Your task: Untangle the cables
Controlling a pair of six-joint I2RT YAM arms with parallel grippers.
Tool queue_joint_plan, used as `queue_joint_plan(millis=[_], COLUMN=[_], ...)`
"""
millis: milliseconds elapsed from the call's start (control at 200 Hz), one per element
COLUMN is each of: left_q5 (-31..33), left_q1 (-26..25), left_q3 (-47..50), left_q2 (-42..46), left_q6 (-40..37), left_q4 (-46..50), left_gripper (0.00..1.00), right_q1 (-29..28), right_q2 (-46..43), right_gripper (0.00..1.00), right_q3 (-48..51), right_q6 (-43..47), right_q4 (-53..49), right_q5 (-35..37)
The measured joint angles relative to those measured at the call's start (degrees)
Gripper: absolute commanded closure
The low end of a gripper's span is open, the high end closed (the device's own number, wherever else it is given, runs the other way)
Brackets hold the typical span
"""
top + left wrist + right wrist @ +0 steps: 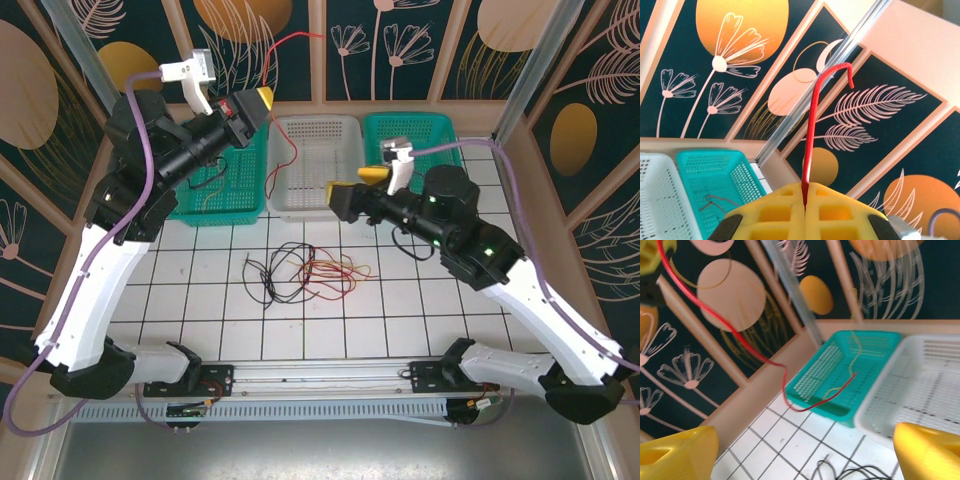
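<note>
Pads (840,212) of yellow plastic on the left gripper (805,200) are pressed together on a thin red wire (810,130). The wire rises from the seam between them and curls into a hook at its free end. In the top view this gripper (262,98) is raised high above a teal plastic mesh basket (215,195), and the wire's other run hangs down from it. The right gripper (805,450) has its yellow fingers spread wide, holding nothing. Ahead of them the red wire sags to the near rim of that teal basket (840,365), which has a thin yellowish wire (855,352) lying inside. A white plastic mesh basket (920,385) stands just beside it. Below the right gripper (372,175), to its left and apart from it, a loose tangle of black, red and yellow wires (305,272) lies on the white tiled table (420,300). Beyond that gripper stands a second teal mesh basket (415,130).
</note>
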State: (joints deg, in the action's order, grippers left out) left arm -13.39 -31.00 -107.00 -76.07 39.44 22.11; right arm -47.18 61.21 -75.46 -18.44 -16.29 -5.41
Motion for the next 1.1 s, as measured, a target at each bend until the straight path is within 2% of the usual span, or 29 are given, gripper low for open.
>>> queue_joint_plan(millis=[165,420,531,606,691,786,981,1041,1101], left_q5=[0.57,0.55,0.33,0.13,-0.04,-0.04,0.00,0.28,0.61], left_q1=[0.00,0.00,0.00,0.00,0.00,0.00,0.00,0.00,0.00], left_q3=[-0.59,-0.59,-0.59,-0.57,-0.44,-0.24,-0.20,-0.20,-0.20], left_q2=[-1.97,-2.47,-2.49,-2.49,-2.47,-2.47,-2.47,-2.54,-2.62], left_q6=[1.75,3.72,4.46,5.05,5.51,5.95,6.10,6.08,5.97], left_q4=[0.07,0.44,0.44,0.37,0.15,-0.09,-0.04,0.02,0.17], left_gripper=[1.00,1.00,1.00,1.00,1.00,1.00,1.00,1.00,1.00], right_q1=[-2.05,-2.54,-2.54,-2.51,-2.43,-2.43,-2.43,-2.43,-2.43], right_q2=[6.71,10.16,10.82,11.67,12.74,13.31,12.98,12.83,12.76], right_gripper=[0.10,0.20,0.30,0.43,0.48,0.47,0.19,0.18,0.22], right_q3=[-0.59,-3.89,-5.31,-6.16,-6.82,-6.88,-6.91,-6.97,-7.34], right_q6=[0.07,1.01,1.79,1.90,3.02,3.15,4.15,4.35,4.61], right_q4=[4.09,6.69,7.61,7.78,7.87,7.89,7.93,7.91,7.91], right_q5=[-2.86,-3.96,-3.96,-3.87,-3.76,-3.48,-1.92,-1.60,-1.44])
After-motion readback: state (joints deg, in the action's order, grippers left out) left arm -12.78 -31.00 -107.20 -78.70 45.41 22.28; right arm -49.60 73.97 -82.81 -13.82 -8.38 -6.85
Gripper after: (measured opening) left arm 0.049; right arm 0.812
